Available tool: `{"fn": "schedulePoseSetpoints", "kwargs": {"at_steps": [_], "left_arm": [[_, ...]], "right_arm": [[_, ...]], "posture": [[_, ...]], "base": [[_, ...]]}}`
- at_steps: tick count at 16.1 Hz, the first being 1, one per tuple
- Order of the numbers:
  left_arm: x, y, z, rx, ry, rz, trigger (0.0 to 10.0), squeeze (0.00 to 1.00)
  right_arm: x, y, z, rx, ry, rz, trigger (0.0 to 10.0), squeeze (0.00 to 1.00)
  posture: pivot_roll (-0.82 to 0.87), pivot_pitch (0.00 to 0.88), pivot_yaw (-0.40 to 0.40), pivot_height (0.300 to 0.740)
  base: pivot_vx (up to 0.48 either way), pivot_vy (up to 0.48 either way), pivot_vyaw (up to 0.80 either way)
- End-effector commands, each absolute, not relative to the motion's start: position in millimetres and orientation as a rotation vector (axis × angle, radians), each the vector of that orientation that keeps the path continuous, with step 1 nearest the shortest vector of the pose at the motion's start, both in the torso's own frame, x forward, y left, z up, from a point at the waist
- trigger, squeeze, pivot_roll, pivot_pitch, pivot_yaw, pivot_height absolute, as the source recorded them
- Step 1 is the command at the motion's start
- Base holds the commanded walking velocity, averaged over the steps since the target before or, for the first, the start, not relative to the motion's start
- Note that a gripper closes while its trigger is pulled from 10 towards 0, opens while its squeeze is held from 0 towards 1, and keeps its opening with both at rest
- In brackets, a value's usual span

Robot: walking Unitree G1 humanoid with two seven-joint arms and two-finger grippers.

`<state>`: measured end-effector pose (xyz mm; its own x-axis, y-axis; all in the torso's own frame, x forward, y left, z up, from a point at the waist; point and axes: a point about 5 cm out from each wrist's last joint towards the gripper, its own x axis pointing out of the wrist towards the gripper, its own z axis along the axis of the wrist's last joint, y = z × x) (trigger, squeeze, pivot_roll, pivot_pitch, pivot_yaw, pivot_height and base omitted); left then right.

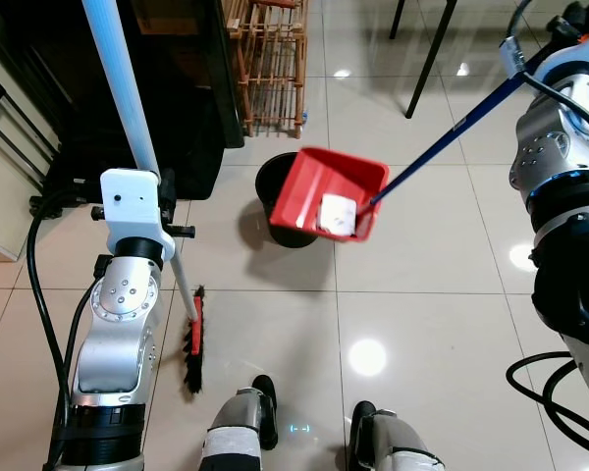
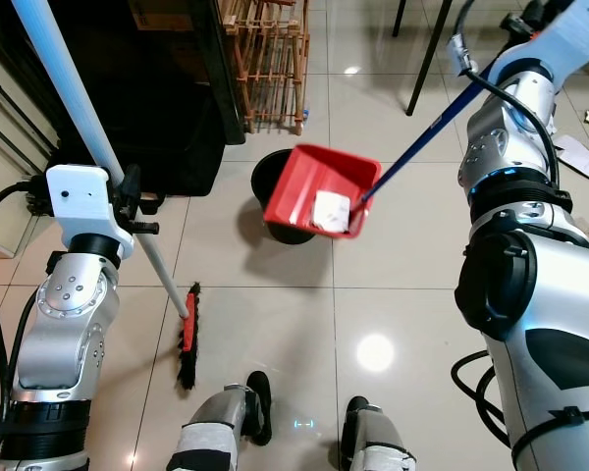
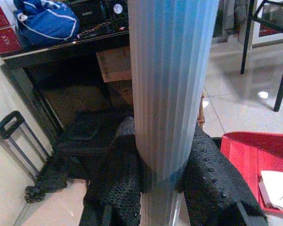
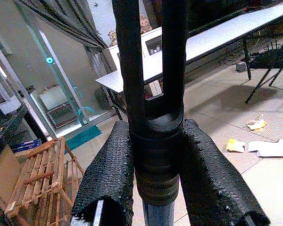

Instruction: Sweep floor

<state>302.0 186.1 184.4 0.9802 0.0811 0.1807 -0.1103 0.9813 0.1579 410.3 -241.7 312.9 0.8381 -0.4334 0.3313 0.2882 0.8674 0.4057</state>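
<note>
Two tools are in my grippers. My left gripper (image 3: 162, 188) is pinching the pale blue ribbed broom handle (image 1: 120, 88); its red and black brush head (image 1: 193, 348) rests on the glossy beige tiled floor (image 1: 422, 294). My right gripper (image 4: 155, 188) squeezes the dark blue dustpan pole (image 1: 442, 142), holding the red plastic dustpan (image 1: 319, 186), with white crumpled paper (image 1: 336, 213) inside, above the round black bin (image 1: 275, 182). Behind stand a wooden slatted rack (image 1: 268, 59), a black cabinet (image 1: 177, 88) and black table legs (image 1: 434, 54).
</note>
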Motion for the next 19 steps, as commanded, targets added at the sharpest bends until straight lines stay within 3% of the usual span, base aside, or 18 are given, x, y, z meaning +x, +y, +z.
{"fn": "schedulePoseSetpoints", "kwargs": {"at_steps": [1,19], "left_arm": [[299,189,192,0.175,-0.221,0.117,10.0,0.00],[298,187,192,0.164,-0.226,0.105,10.0,0.00]], "right_arm": [[408,-236,338,0.359,-0.526,-0.362,10.0,0.00],[407,-244,311,0.468,-0.470,-0.458,10.0,0.00]], "posture": [[0.09,0.191,0.009,0.740],[0.10,0.199,0.014,0.740]], "base": [[0.000,0.000,0.00],[0.000,0.000,0.00]]}}
